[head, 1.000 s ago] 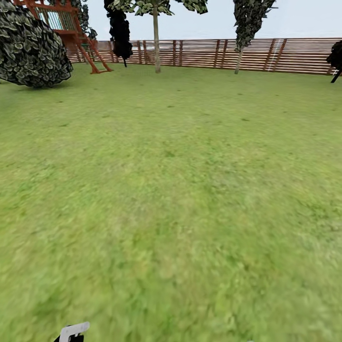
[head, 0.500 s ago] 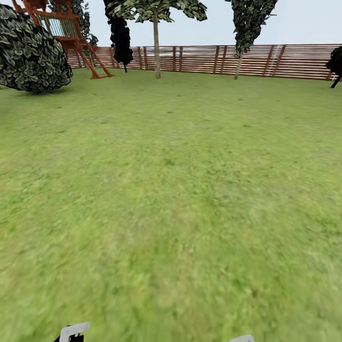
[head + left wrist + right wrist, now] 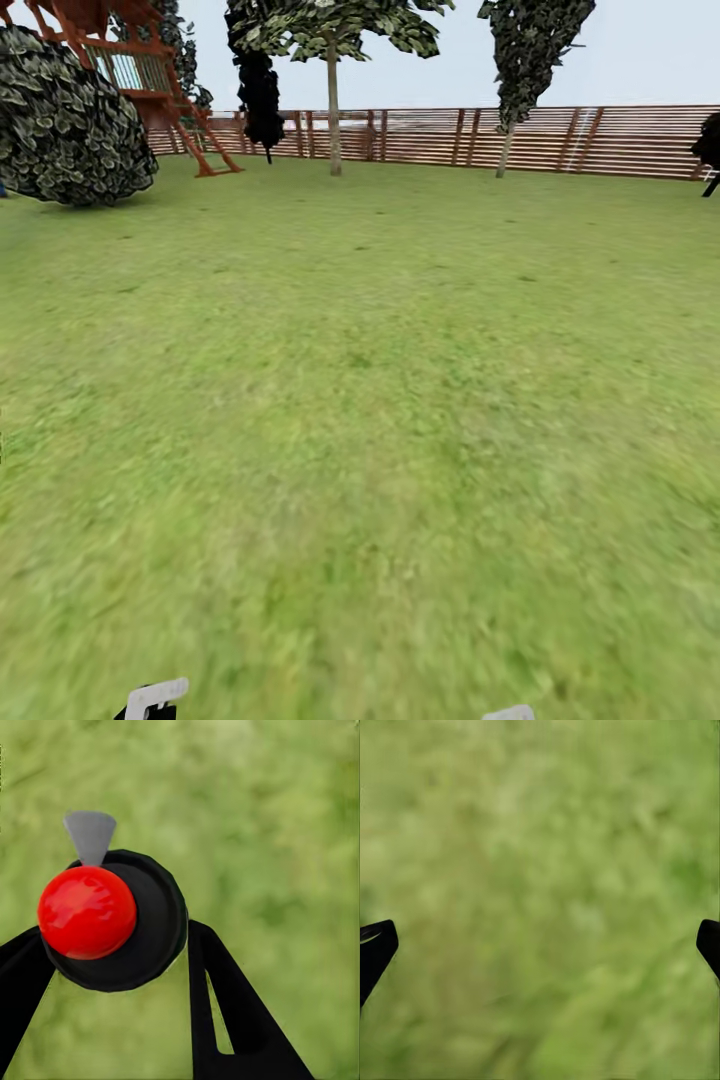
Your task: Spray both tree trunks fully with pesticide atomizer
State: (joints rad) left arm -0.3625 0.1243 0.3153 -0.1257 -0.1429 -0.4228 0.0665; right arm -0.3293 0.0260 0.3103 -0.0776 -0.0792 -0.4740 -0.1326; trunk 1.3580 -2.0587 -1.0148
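Green grass lawn [image 3: 380,400] spreads over nearly the whole head view, mottled light and dark and blurring toward the lower edge, and it runs back to a brown horizontal-slat wooden fence [image 3: 600,140] across the upper part of the frame under a pale grey sky. Before the fence, upper centre, stands a tall tree with a straight grey-brown trunk [image 3: 334,110] and a spreading leafy crown; a second tall tree with a thinner, slightly leaning trunk [image 3: 505,150] stands to its right, both well apart from the robot. A dark, narrow column-shaped tree [image 3: 258,90] rises just left of the first trunk. At the upper left sits a big rounded bush of dark, pale-edged leaves [image 3: 70,120], and behind it a red-brown wooden play frame with a slanted ladder [image 3: 150,80]. Along the bottom edge two small white arm parts peep in, one at lower left [image 3: 155,697] and one at lower right [image 3: 508,713]. In the left wrist view the left claw [image 3: 112,952] is clenched around the pesticide atomizer [image 3: 120,922], seen end-on as a round black body with a glossy red ball cap and a small grey tapered nozzle, its black fingers [image 3: 232,1012] pressed against either side, with blurred grass behind. In the right wrist view the right claw [image 3: 540,945] is spread wide, its black fingertips [image 3: 375,945] at the frame's side edges and nothing but soft green grass between them.
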